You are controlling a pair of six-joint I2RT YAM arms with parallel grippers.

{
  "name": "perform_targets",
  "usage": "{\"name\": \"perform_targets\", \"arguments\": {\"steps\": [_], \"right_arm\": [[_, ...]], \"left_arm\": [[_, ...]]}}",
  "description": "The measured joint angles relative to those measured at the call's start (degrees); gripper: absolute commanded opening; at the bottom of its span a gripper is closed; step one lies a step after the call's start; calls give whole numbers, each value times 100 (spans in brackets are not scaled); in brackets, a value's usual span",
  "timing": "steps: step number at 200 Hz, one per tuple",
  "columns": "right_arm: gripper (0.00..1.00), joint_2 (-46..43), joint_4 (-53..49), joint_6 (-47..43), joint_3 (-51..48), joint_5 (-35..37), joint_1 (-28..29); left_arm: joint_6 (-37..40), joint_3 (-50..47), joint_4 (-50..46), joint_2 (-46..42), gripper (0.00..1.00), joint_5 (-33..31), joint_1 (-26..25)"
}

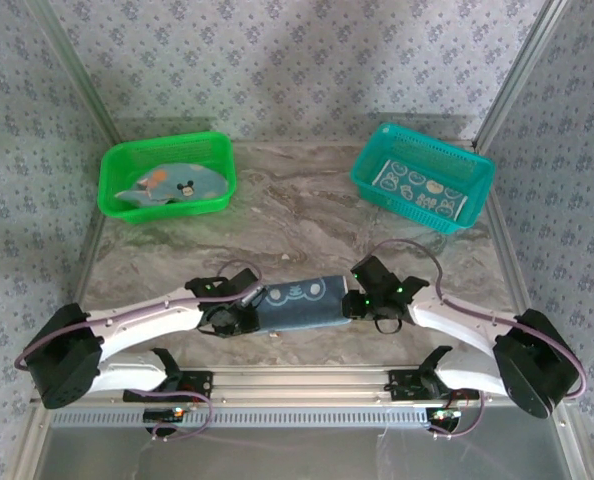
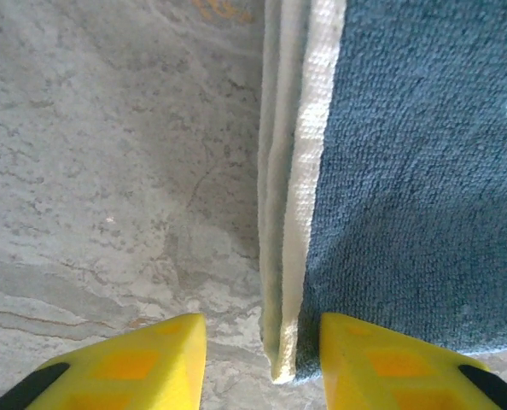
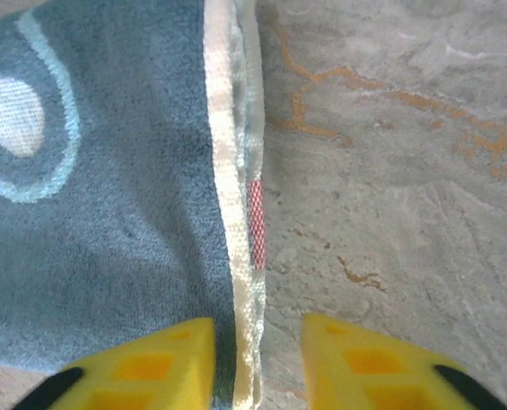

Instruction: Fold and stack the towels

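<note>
2 grippers of mine bracket the folded towel point(image 1: 297, 303) near my bases. My left gripper point(image 2: 262, 333) and right gripper point(image 3: 258, 331) each straddle an end hem, fingers apart and clamping nothing, I judge so the fold rests flat on the marble table point(image 1: 277, 220). Farther off, the green basket point(image 1: 162, 148) keeps a crumpled towel point(image 1: 172, 185) waiting. The teal basket point(image 1: 417, 135) holds a flat towel point(image 1: 422, 190), likely the stack.

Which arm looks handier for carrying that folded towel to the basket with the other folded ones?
Probably the right. The teal basket sits on its side of the table, and the right fingers straddle the right edge of the folded towel.
</note>
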Motion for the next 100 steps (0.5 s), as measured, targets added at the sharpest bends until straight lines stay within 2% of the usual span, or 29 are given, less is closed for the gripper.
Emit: {"name": "perform_targets", "arguments": {"steps": [12, 37, 73, 100], "right_arm": [[48, -48, -7, 15, 17, 85, 26], [49, -2, 103, 7, 59, 205, 61], [57, 516, 409, 74, 212, 505, 251], [58, 807, 638, 188, 289, 728, 367]], "left_arm": [[74, 22, -11, 0, 41, -2, 74], [291, 146, 81, 0, 41, -2, 402], [675, 363, 474, 310, 44, -20, 704], [898, 358, 756, 660, 46, -11, 824]]}}
